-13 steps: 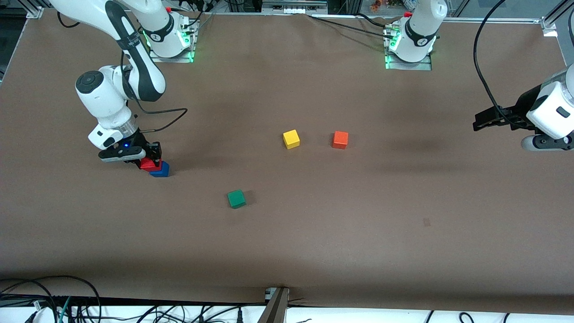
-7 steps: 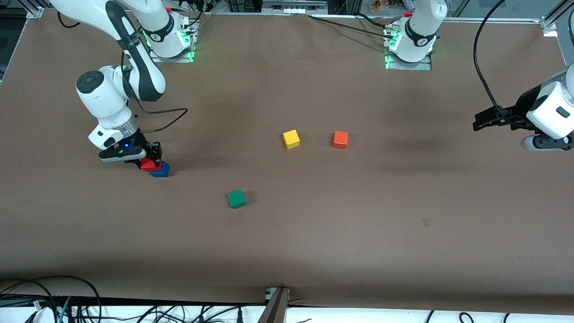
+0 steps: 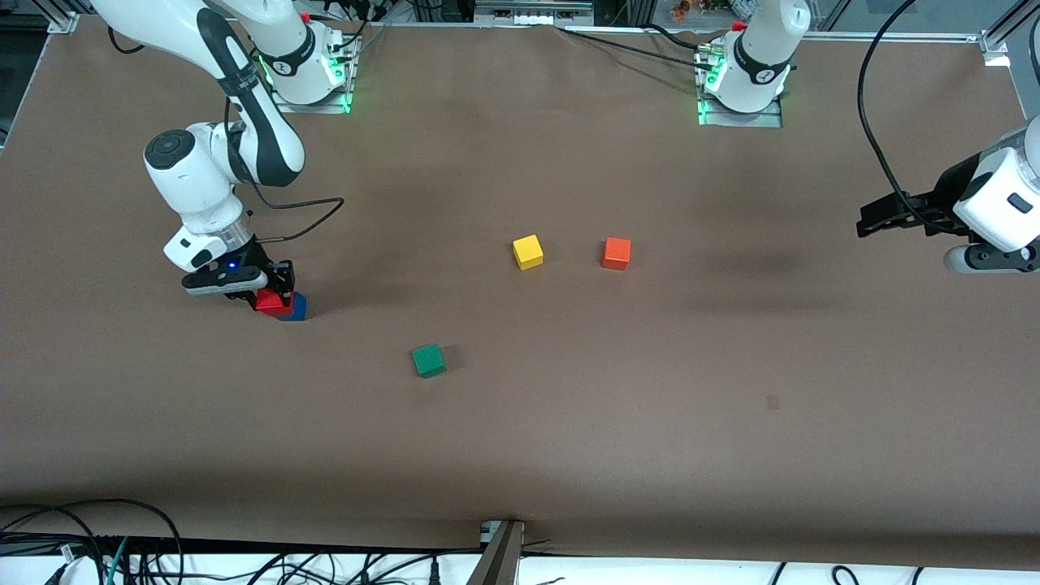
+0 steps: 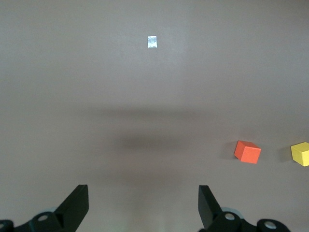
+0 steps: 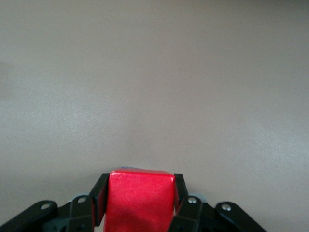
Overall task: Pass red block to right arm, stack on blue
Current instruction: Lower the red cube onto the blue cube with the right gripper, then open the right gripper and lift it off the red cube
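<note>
The right gripper's (image 3: 275, 294) fingers (image 5: 179, 193) are closed on the red block (image 3: 274, 304), one black finger pressed against each side of it; in the right wrist view the cube (image 5: 139, 200) fills the gap between them. In the front view this sits at the middle left of the frame, where the red block rests on top of the blue block (image 3: 294, 308), shifted a little so that part of the blue one shows at its side and lower edge. A thin sliver of blue is just visible past the red top in the right wrist view.

The left gripper (image 3: 873, 221) waits at the right edge of the front frame, up over bare brown table (image 3: 731, 366), and its fingers (image 4: 206, 205) stand wide apart with nothing between them.

Near the centre of the front frame lie a yellow cube (image 3: 528, 252) and an orange cube (image 3: 616, 253), side by side but apart. A green cube (image 3: 428, 360) lies lower in the frame, between them and the stack, touching nothing. The orange cube (image 4: 247, 152) and yellow cube (image 4: 300, 153) also show at the right edge of the left wrist view.
</note>
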Robot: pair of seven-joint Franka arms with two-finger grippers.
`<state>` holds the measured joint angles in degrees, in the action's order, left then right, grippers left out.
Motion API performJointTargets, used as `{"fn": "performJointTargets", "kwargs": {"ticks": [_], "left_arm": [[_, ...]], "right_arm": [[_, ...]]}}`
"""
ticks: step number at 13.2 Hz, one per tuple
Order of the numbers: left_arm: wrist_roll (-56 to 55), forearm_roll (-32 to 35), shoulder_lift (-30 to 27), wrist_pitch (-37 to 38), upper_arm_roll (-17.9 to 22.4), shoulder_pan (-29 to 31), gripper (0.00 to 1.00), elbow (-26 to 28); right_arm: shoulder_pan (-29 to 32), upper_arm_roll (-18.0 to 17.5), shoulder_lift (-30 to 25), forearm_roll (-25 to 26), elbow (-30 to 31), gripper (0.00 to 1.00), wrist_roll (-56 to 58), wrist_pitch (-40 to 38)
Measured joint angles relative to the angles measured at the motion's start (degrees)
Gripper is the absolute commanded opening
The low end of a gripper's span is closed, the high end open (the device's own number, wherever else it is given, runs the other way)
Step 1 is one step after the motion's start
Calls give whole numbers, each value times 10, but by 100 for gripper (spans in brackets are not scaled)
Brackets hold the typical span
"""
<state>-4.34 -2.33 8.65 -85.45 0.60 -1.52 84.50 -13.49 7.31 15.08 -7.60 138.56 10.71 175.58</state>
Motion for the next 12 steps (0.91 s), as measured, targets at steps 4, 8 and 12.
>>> {"fn": "performJointTargets", "kwargs": {"ticks": [4,8,12], "left_arm": [[0,0,0,0,0,0,100,0],[0,-2,0,0,0,0,100,0],[0,-2,0,0,0,0,100,0]], "right_arm": [[0,0,0,0,0,100,0,0],[-1,0,1,0,-1,100,0,0],[-1,0,-5,0,-10,100,0,-21]]}}
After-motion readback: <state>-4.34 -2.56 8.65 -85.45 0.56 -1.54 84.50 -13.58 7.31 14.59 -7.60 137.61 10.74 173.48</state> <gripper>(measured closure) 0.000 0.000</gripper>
